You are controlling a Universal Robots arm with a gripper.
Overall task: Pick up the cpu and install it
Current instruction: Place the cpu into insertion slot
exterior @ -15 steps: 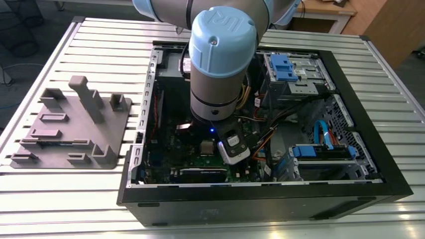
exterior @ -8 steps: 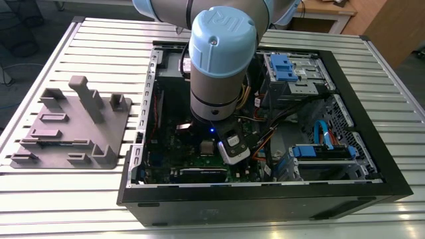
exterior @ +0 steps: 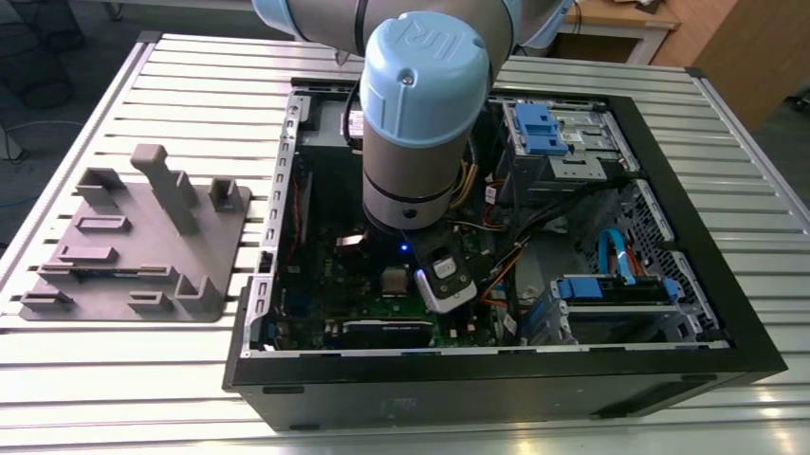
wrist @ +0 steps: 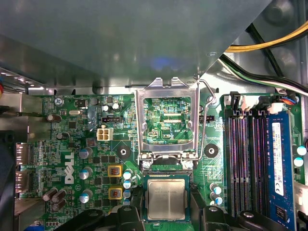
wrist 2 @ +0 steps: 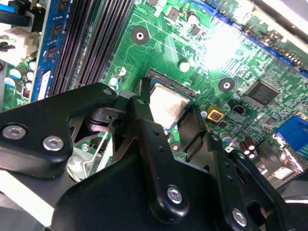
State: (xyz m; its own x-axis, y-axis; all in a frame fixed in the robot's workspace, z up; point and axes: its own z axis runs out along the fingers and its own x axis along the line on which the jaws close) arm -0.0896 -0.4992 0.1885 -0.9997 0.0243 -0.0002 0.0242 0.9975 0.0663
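The cpu (wrist: 166,198), a flat square chip with a silvery metal top, lies level in the motherboard socket (wrist: 166,169). My gripper (wrist: 167,215) stands over it, with a black finger close against each of two opposite sides of the chip. In the second wrist view the cpu (wrist 2: 167,102) sits between the two fingers (wrist 2: 144,122), and the gripper (wrist 2: 169,111) is shut on it. The socket's metal load plate (wrist: 166,94) is hinged up and open beside the socket. In the exterior view my arm (exterior: 412,123) reaches down into the open computer case (exterior: 708,313).
Black memory slots (wrist: 245,159) and a blue memory stick (wrist: 276,163) run beside the socket. Yellow and black cables (wrist: 269,48) hang nearby, and a metal panel (wrist: 120,38) overhangs the board. A grey plastic fixture (exterior: 139,237) lies on the slatted table at the exterior view's left.
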